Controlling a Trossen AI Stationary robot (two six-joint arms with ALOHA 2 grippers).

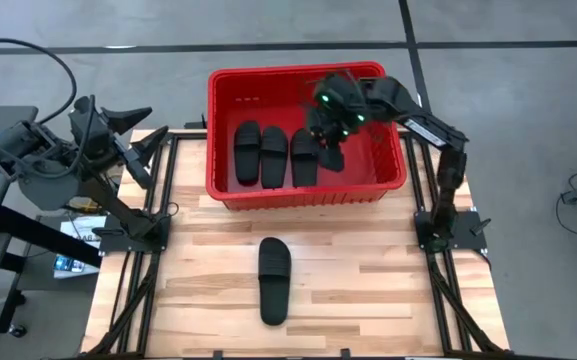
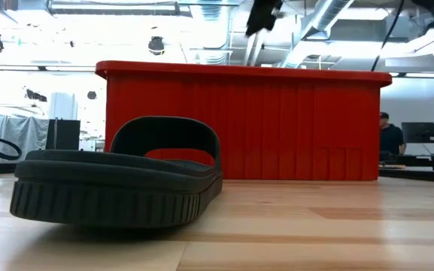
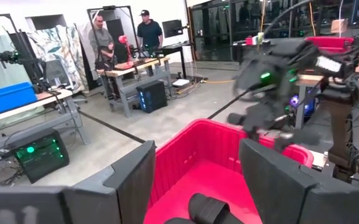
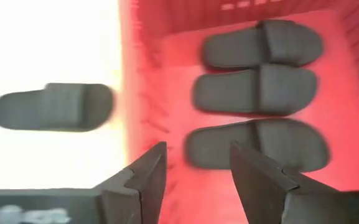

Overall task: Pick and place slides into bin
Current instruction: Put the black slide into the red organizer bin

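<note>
Three slides (image 1: 274,155) sit side by side in the red bin (image 1: 298,192), one more slide (image 1: 273,279) is out on the table (image 1: 368,290). Right gripper (image 1: 330,140) hovers over the bin, fingers apart, holding nothing. Left gripper (image 1: 143,128) parked beside the bin, fingers wide.

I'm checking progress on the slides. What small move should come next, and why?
Probably lift the right gripper, empty and open, clear of the red bin and swing it toward the last slide on the table; three slides already lie inside.
</note>
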